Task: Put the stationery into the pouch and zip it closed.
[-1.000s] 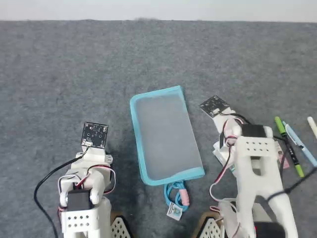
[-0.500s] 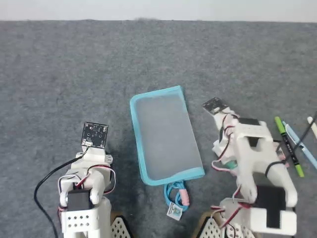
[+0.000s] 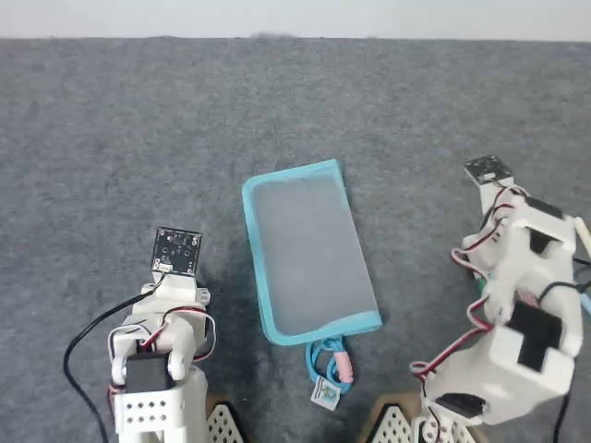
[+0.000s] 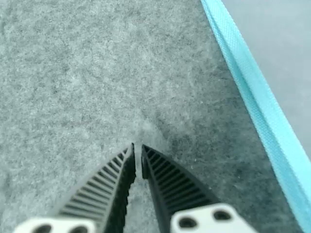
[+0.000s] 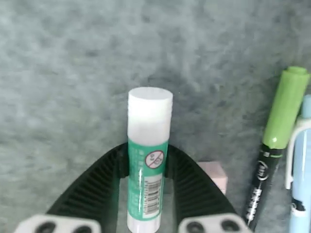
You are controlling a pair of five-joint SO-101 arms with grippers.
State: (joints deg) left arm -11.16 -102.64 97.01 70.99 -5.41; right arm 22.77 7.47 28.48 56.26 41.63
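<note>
Right of the pouch [image 3: 309,254], well apart from it: your right gripper [image 5: 147,156], jaws pinching the glue stick [image 5: 148,141] around its labelled body, white cap projecting ahead. Also on the pouch's right side, lying on the grey mat [image 3: 138,120]: green pen [image 5: 274,145], blue pen [image 5: 301,160], pink eraser [image 5: 214,174]. Left of the pouch, just off its teal edge: your left gripper [image 4: 137,148], jaws pressed together on nothing. Hazards, as judged: the smooth round stick could swivel or slide in that pinch during a carry. Whether the pouch mouth stood open could not be told. With nothing steadying it, the pouch looked liable to skid under any push from the stick.
</note>
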